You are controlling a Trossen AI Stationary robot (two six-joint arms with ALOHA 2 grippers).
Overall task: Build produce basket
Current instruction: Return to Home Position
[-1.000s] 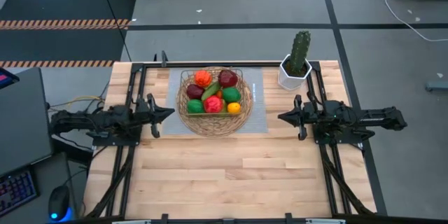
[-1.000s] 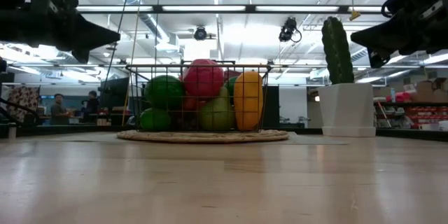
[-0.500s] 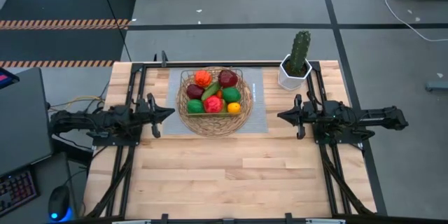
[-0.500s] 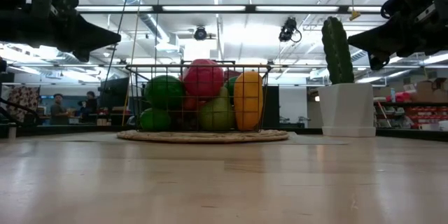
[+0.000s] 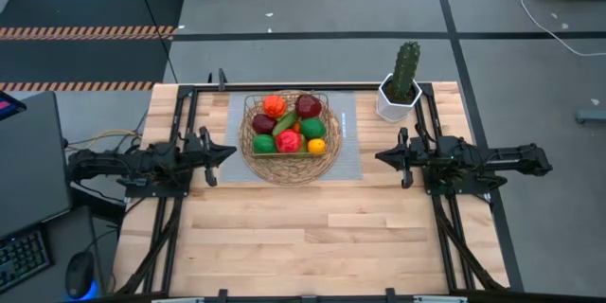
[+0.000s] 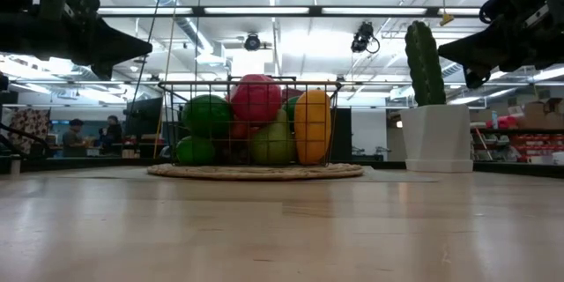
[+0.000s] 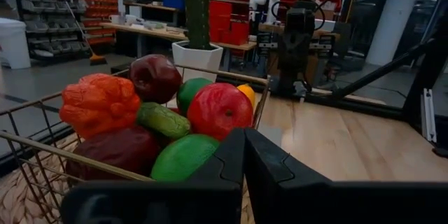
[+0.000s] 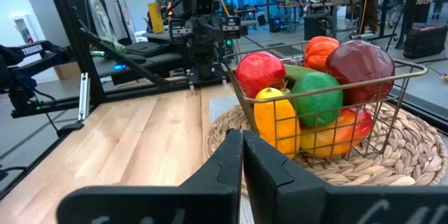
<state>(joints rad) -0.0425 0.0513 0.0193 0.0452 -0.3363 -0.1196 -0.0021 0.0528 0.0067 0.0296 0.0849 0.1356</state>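
Your left pincer point(image 5: 227, 152) and right pincer point(image 5: 381, 158) point at each other from either side of the basket point(image 5: 260, 166). The left is just beside its wicker rim, the right a little farther off. From above you cannot read the fingers point(image 7: 227, 161). The wrist views can: each pair is pressed flat together with nothing held. The produce point(image 5: 289, 125) lies piled in the basket's wire centre, off to the far-edge side of where both pincers point. Only the low view shows you that both hang well clear above the bench point(image 6: 282, 229). The cactus point(image 5: 407, 71) stands near the right pincer, off to one side of it, toward the bench's far edge.
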